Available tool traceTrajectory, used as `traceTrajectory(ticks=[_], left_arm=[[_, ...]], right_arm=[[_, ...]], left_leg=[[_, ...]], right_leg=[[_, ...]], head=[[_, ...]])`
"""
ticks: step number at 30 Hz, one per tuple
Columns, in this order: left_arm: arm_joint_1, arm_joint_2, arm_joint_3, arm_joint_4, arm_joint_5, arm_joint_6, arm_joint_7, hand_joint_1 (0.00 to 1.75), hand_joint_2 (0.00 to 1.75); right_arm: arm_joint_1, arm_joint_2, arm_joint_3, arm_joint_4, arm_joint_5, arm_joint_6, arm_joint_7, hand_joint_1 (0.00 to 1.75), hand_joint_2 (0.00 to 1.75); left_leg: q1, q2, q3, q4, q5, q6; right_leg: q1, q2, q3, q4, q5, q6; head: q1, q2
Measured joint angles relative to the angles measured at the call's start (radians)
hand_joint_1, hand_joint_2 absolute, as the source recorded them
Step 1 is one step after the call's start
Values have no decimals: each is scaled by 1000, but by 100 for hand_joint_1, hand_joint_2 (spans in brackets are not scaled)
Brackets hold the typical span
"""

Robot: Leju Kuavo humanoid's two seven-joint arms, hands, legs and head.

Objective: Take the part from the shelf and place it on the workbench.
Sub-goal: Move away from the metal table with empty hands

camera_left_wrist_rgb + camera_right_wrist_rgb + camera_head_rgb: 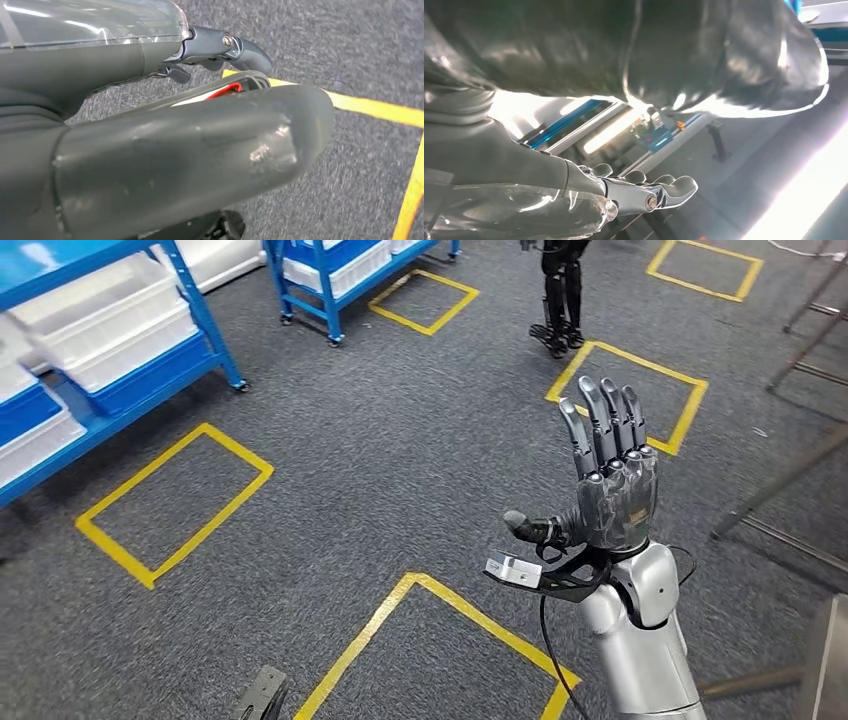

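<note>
Grey carpet floor (400, 470) with yellow tape squares (172, 502). Blue shelf (120, 380) at upper left carries white bins (105, 325); can't make out the part among them. A second blue rack (330, 280) stands farther back. Right hand (605, 485) is raised over the floor, fingers straight and spread, holding nothing. Left hand (220, 47) hangs by the floor; grip state unclear.

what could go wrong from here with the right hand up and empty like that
The right hand is raised, fingers spread, holding nothing, and the blue shelf with its white bins sits off to the side, so the reach may start badly aligned. Another robot's legs stand ahead on the carpet; walking forward could risk a bump. The left hand hangs near the floor, possibly late to help.
</note>
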Motion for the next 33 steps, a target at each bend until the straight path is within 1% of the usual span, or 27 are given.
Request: traceTrajectory(ticks=[1, 2, 3, 4, 6, 7, 8, 9, 10, 11, 12, 14, 15, 16, 18, 19, 21, 23, 24, 25, 26, 27, 28, 30, 31, 32, 33], left_arm=[[0, 0, 0, 0, 0, 0, -1, 0, 0], [0, 0, 0, 0, -1, 0, -1, 0, 0], [3, 1, 0, 0, -1, 0, -1, 0, 0], [6, 1, 0, 0, -2, 0, -1, 0, 0], [10, 2, 0, 0, -3, 0, -1, 0, 0], [10, 2, 0, 0, -3, 0, -2, 0, 0], [9, 2, 0, 0, -3, 0, -2, 0, 0], [9, 1, 0, 0, -3, 0, -2, 0, 0], [9, 1, 0, 0, -2, 0, -2, 0, 0], [10, 1, 0, 0, -2, 0, -2, 0, 0], [11, 1, 0, 0, -2, 0, -2, 0, 0], [10, 2, 0, 0, -2, 0, -2, 0, 0], [9, 2, 0, 0, -2, 0, -2, 0, 0], [7, 2, 0, 0, -2, 0, -2, 0, 0], [9, 2, 0, 0, -2, 0, -2, 0, 0], [12, 2, 0, 0, -3, 0, -2, 0, 0], [14, 2, 0, 0, -4, 0, -2, 0, 0], [11, 2, 0, 0, -4, 0, -2, 0, 0], [10, 2, 0, 0, -4, 0, -2, 0, 0], [10, 2, 0, 0, -5, 0, -2, 0, 0], [11, 2, 0, 0, -5, 0, -2, 0, 0], [13, 2, 0, 0, -5, 0, -2, 0, 0], [14, 2, 0, 0, -5, 0, -2, 0, 0], [12, 2, 0, 0, -5, 0, -2, 0, 0], [11, 2, 0, 0, -5, 0, -2, 0, 0], [11, 2, 0, 0, -4, 0, -3, 0, 0], [13, 2, 0, 0, -4, 1, -4, 0, 0]], right_arm=[[0, 0, 0, 0, 0, 0, 0, 0, 0], [1, 0, -1, 0, 0, 0, 0, 0, 0], [1, 0, -1, 0, 0, 0, -1, 0, 0], [2, 0, -1, 0, 0, 0, -1, 0, 0], [1, 1, -1, 0, 0, 0, -2, 0, 0], [1, 2, -2, 0, 0, 0, -2, 0, 0], [2, 3, -2, 0, 0, 0, -2, 0, 0], [4, 3, -2, 0, 0, 0, -2, 0, 0], [6, 3, -2, 0, 0, 0, -2, 0, 0], [7, 3, -2, 0, 0, 0, -2, 0, 0], [8, 3, -2, 0, 0, 0, -2, 0, 0], [8, 3, -2, 0, 0, 0, -2, 0, 0], [8, 3, -3, 0, -1, 0, -3, 0, 0], [8, 3, -4, 0, -1, 0, -4, 0, 0], [9, 5, -6, 0, -1, 0, -8, 0, 0], [8, 7, -7, 0, -1, 0, -9, 0, 0], [8, 8, -10, 1, -1, 0, -10, 0, 0], [12, 8, -15, 3, -2, 0, -12, 0, 0], [17, 8, -19, 5, -1, 0, -13, 0, 0], [21, 8, -22, 8, -1, 0, -15, 0, 0], [24, 8, -24, 11, -1, 0, -19, 0, 0], [25, 9, -26, 14, -2, 0, -24, 0, 0], [26, 9, -28, 16, -3, 0, -28, 0, 0], [26, 10, -36, 22, -5, 0, -39, 0, 0], [27, 13, -41, 25, -6, 0, -43, 0, 0], [29, 16, -46, 28, -7, 0, -48, 0, 0], [30, 20, -49, 31, -8, 0, -52, 0, 0]], left_leg=[[1, -10, -7, 4, 0, -6], [2, -20, -13, 6, 3, -13], [5, -30, -16, 5, 5, -19], [5, -26, -19, 8, 3, -24], [2, 17, -42, 60, -29, -32], [1, 49, -67, 114, -58, -34], [1, 71, -98, 179, -88, -36], [1, 83, -126, 238, -111, -36], [1, 88, -141, 272, -118, -36], [1, 91, -138, 271, -107, -33], [-1, 97, -115, 230, -81, -28], [-12, 132, -41, 98, -27, -12], [-19, 149, -13, 46, -14, -5], [-25, 160, 1, 18, -11, 1], [-30, 147, 2, 4, -12, 9], [-27, 137, 5, -2, -8, 13], [-19, 117, 13, -18, 1, 22], [-15, 96, 14, -24, 5, 27], [-15, 83, 14, -23, 6, 29], [-14, 70, 14, -22, 6, 29], [-13, 56, 13, -20, 5, 28], [-12, 42, 13, -16, 4, 26], [-10, 29, 12, -10, 1, 22], [-8, 4, 3, 6, -5, 10], [-6, -6, -3, 12, -6, 3], [-5, -17, -10, 15, -4, -3], [-3, -28, -15, 15, -1, -9]], right_leg=[[0, 12, 7, -19, -1, -2], [3, 12, 9, -22, -6, -6], [3, 2, 9, -24, -7, -11], [3, -9, 11, -27, -6, -17], [2, -33, 18, -34, -3, -31], [5, -45, 20, -35, -3, -36], [9, -58, 21, -35, -5, -40], [13, -71, 21, -35, -6, -42], [16, -85, 22, -35, -7, -44], [19, -98, 22, -35, -9, -46], [22, -110, 24, -35, -11, -47], [27, -133, 29, -35, -15, -46], [30, -144, 31, -35, -18, -44], [32, -155, 32, -35, -19, -41], [34, -177, 36, -38, -21, -34], [33, -175, 38, -37, -25, -29], [29, -129, 25, 0, -54, -20], [23, -72, -29, 111, -113, -14], [21, -61, -61, 174, -136, -12], [19, -57, -84, 216, -144, -9], [16, -56, -91, 222, -131, -6], [12, -52, -79, 191, -99, -3], [6, -41, -54, 132, -59, -1], [-3, 4, -6, 22, -14, 2], [-4, 20, 5, -4, -10, 1], [-2, 26, 7, -11, -15, -2], [0, 17, 8, -14, -14, -8]], head=[[0, 0], [0, 0], [0, 0], [0, 0], [-1, 0], [-2, 0], [-2, 0], [-2, 0], [-2, 0], [-2, 0], [-2, 0], [-2, 0], [-2, 0], [-2, 0], [-2, 0], [-2, 0], [-2, 0], [-1, 0], [-1, 0], [-1, 0], [-1, 0], [-1, 0], [-1, 0], [-1, 0], [-1, 0], [-1, 0], [-1, 0]])
